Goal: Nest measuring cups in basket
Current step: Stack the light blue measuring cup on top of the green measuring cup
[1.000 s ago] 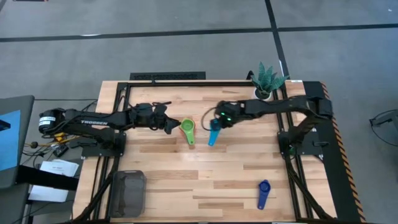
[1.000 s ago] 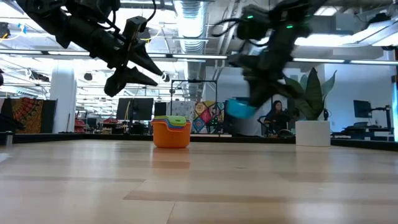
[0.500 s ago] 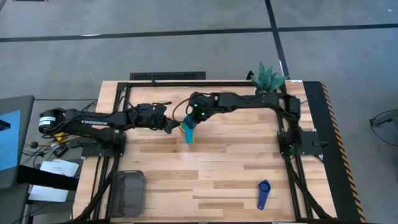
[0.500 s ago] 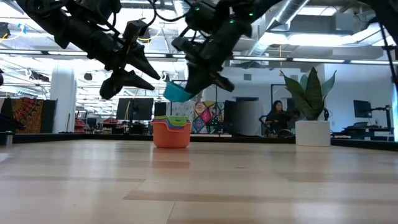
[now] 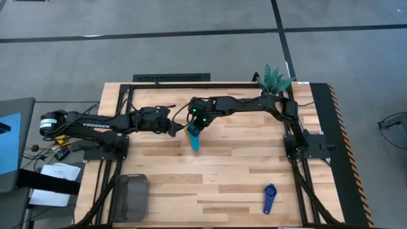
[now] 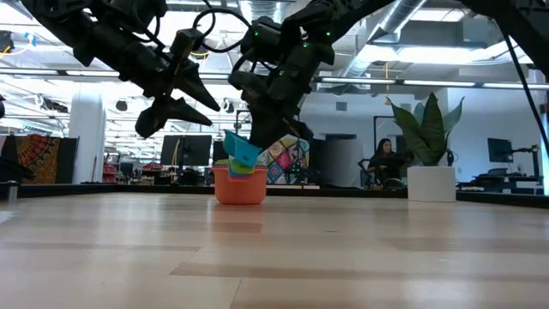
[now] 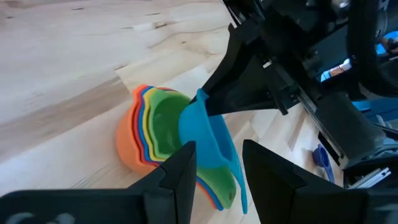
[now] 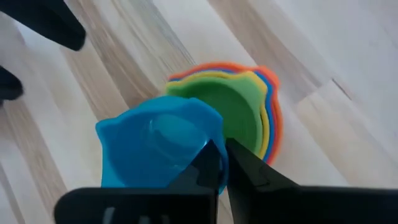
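Observation:
A stack of nested measuring cups (image 6: pixel 238 185), orange outermost with red, yellow and green inside, stands on its base mid-table. My right gripper (image 5: pixel 196 123) is directly over it, shut on a teal cup (image 7: pixel 208 140) that tilts above the green cup (image 8: pixel 239 121). My left gripper (image 5: pixel 173 129) hovers open just left of the stack, its fingers (image 7: pixel 180 171) on either side of the view of the cups, touching nothing. A dark blue cup (image 5: pixel 269 198) lies near the front right. The dark grey basket (image 5: pixel 131 197) sits at the near left. My right gripper pinches the teal cup's rim (image 7: pixel 199 98) between its two fingers, coming slanting down from the table's right. The cup hangs tilted below the fingers, its handle (image 7: pixel 235 168) pointing toward the near edge. Its low side is at the stack's mouth (image 6: pixel 243 165); whether it touches, I cannot tell.
A white pot with a green plant (image 5: pixel 272 83) stands at the far right corner. Bare wood lies between the stack and the basket. A laptop and papers (image 5: pixel 13 149) sit off the table's left.
My right gripper has carried the teal cup toward the table's left, from right of the stack to right over it, rolling as it went. The cup now tilts at the stack's mouth.

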`<state>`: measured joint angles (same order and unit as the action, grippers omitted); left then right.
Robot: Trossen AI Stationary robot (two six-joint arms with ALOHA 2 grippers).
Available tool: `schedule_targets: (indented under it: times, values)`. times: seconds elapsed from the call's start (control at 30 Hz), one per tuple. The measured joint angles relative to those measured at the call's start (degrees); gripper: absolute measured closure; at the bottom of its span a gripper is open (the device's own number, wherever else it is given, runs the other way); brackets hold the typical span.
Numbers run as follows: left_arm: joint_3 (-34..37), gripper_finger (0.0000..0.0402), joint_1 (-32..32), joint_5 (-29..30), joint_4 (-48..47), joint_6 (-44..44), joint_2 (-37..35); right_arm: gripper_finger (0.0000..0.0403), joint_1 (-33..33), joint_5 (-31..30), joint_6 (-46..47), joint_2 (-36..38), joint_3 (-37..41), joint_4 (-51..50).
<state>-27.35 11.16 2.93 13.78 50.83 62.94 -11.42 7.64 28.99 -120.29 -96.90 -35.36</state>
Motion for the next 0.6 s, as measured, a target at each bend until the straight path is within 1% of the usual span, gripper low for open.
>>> schedule_targets:
  times: [0.13,0.3,0.4,0.6]
  values:
    - [0.0,0.0283,0.0,0.1,-0.2,0.0,0.0,0.0365,-0.4,0.0,-0.5,0.0,0.0,0.4]
    - [0.0,0.0283,0.0,0.1,-0.2,0.0,0.0,0.0338,-0.4,-0.2,0.0,0.0,0.0,-0.1]
    - [0.0,0.0283,0.0,0.1,-0.3,0.0,0.0,0.0313,-0.4,-0.9,0.8,0.0,0.0,0.1]
    - [0.0,0.0283,0.0,0.1,-0.3,0.0,0.0,0.0246,-0.4,-1.4,1.0,0.0,0.0,-0.2]
